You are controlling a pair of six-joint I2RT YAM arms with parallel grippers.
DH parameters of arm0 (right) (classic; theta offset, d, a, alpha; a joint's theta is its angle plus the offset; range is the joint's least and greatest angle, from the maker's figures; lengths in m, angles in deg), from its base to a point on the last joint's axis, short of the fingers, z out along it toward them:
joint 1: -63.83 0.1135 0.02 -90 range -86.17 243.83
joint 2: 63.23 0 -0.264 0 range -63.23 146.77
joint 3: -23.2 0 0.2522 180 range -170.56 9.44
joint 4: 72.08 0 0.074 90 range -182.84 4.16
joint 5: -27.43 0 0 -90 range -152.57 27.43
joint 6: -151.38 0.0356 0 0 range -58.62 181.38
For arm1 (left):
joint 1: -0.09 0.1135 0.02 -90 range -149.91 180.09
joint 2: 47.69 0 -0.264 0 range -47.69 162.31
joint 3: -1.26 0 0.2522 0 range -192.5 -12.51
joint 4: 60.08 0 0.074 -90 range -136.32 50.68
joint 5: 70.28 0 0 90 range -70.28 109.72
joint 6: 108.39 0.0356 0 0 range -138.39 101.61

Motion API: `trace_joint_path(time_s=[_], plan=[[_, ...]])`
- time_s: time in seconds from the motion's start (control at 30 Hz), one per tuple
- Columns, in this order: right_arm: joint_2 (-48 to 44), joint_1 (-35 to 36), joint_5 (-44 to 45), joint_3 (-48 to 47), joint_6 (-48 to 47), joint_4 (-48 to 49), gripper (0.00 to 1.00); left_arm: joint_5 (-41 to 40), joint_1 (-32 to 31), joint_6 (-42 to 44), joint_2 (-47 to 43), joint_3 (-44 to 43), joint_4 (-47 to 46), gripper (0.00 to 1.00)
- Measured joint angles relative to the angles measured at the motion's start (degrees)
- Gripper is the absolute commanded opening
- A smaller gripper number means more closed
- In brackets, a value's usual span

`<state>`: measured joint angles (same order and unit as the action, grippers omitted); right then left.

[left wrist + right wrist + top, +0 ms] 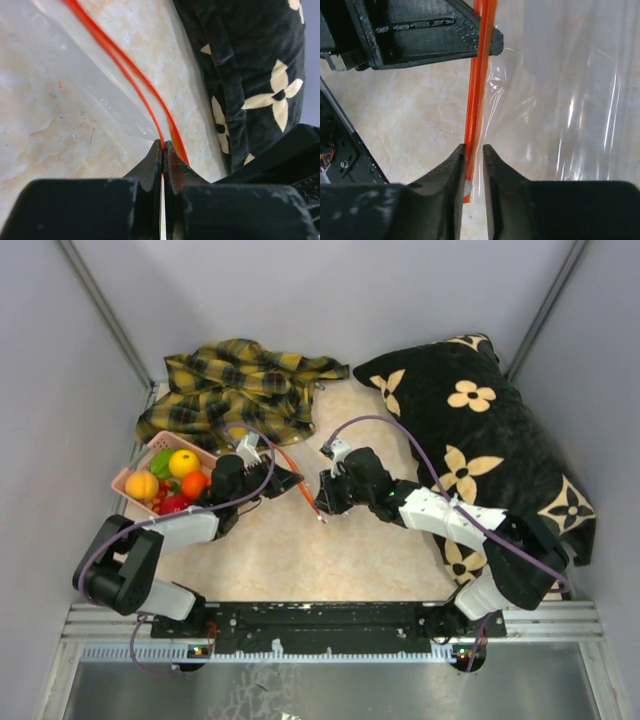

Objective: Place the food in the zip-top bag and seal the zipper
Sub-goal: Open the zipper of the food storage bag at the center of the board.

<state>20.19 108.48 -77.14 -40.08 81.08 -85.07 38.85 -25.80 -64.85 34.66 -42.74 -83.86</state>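
Black floral pillow (480, 430) at right of frame, plaid cloth (235, 385) at upper centre-left (both bystanders). Zip-top bag (570, 100) held up above table centre, no food seen inside. Pink basket (122, 480) at left, food (175, 475) all in it. Zipper (300, 485) runs diagonally between arms. Left gripper (163, 150) clenched on strip. Right gripper (474, 152) fingers slightly parted astride it, not pinching. Step: opening mouth. Next, likely: spread lips, hold one, fetch food.

Bright even light, faint shadows, glare on zip-top bag (570, 100), foregrounds blurred
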Motion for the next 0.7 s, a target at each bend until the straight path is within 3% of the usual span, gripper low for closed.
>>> trace_joint_path(time_s=[0.1, 0.43, 0.7], plan=[[0.0, 0.26, 1.92, -0.17, -0.44, -0.61, 0.35, -1.6, -0.7, 0.74, -0.79, -0.17, 2.75, 0.0], [0.0, 2.1, 9.33, -4.24, -1.68, -1.46, 0.45, -6.21, -3.17, 2.45, -5.46, -0.31, 9.42, 0.0], [0.0, 3.21, 9.53, -4.28, -2.47, 0.31, 0.54, -10.38, -5.73, 3.98, -6.51, -4.26, 17.09, 0.0]])
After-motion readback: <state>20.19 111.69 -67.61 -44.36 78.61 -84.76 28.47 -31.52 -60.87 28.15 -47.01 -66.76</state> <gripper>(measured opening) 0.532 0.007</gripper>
